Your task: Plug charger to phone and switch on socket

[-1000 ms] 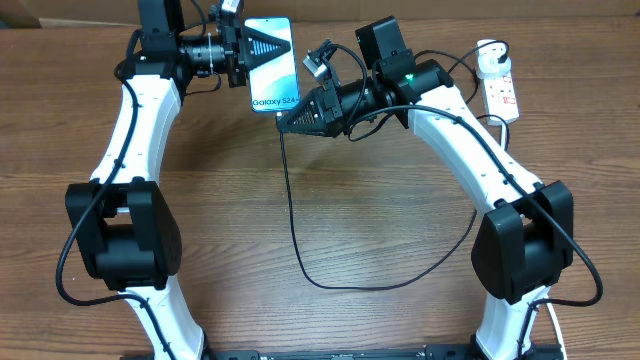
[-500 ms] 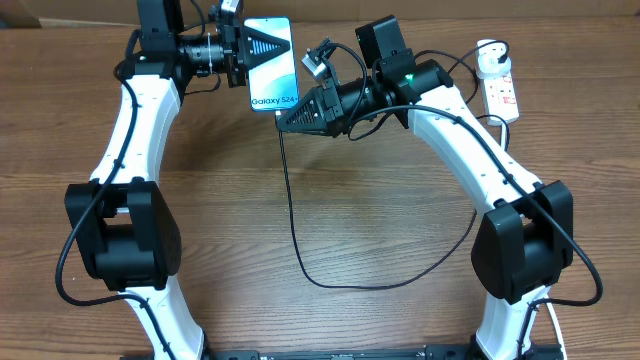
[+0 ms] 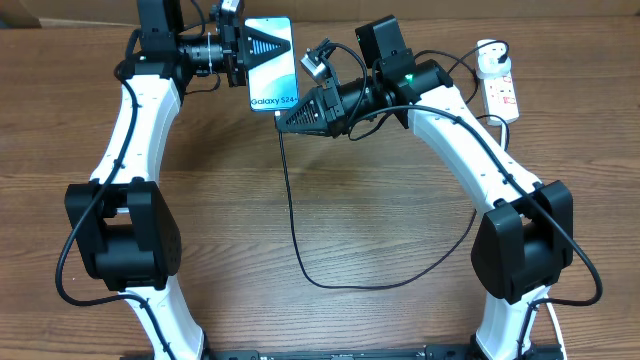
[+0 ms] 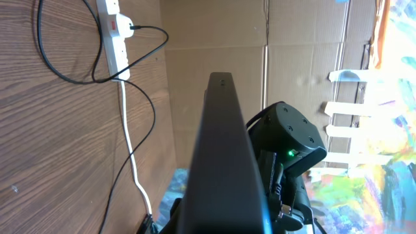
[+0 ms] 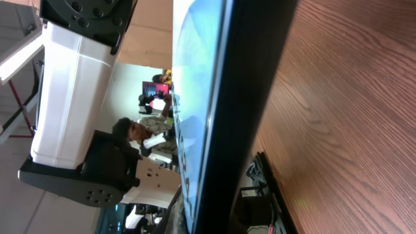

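The phone (image 3: 272,68) is off the counter, at the far edge a little left of the middle. It is clamped across its upper half between the 2 fingers of my left gripper (image 3: 262,45). Its screen faces up toward the overhead camera, with the "Galaxy S24+" lettering near its lower end. From my left wrist I see it edge-on, as 1 dark bar running up the middle of the view.

My right gripper (image 3: 291,118) sits just beside the phone's lower right corner, its tip pointing at that end. The charger (image 3: 293,215) runs up into this gripper, and the fingers look closed on the cable's end. I cannot see the connector tip itself, nor tell whether it touches the phone. My right wrist view is filled by the phone's black rim and pale screen, very close, with wood grain beside it.

From my right gripper the black cable drops straight toward the near edge. It curls in 1 wide loop on the wooden counter (image 3: 390,200), then climbs back along my right arm toward the far right corner. There its round white plug adapter (image 3: 489,60) sits in the far end of the socket (image 3: 505,98), which lies near the far right corner, well apart from the phone.

My left wrist view shows a red switch on the strip, but I cannot tell its position. The white cord (image 4: 132,162) trails away from the strip down the right side of the wooden counter toward the near edge.
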Robot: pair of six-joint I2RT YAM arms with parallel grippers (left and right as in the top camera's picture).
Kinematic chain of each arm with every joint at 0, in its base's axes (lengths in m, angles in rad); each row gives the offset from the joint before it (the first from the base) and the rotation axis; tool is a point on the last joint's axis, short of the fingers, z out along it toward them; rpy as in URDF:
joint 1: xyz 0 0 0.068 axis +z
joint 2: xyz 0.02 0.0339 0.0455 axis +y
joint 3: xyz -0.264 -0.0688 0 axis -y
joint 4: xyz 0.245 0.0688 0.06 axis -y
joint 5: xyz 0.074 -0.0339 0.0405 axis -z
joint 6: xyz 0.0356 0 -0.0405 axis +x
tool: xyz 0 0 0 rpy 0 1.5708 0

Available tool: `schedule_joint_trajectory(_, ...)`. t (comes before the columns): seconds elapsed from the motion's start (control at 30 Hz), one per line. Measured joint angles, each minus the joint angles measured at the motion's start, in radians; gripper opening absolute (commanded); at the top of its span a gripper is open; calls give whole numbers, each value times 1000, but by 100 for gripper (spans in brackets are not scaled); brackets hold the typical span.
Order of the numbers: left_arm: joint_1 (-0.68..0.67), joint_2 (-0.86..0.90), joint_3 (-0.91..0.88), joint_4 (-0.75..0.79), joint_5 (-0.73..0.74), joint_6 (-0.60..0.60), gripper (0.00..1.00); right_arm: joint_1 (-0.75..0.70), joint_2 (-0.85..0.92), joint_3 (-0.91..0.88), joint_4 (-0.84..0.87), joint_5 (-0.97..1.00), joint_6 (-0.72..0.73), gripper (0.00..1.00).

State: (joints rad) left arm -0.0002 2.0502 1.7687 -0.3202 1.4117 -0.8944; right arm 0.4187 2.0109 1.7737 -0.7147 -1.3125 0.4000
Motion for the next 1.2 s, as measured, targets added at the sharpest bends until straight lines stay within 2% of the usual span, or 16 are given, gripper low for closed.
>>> schedule_joint_trajectory(1.2,-13,0,0,19,8,-5,4,2,0,0,-60,-15,-18,4)
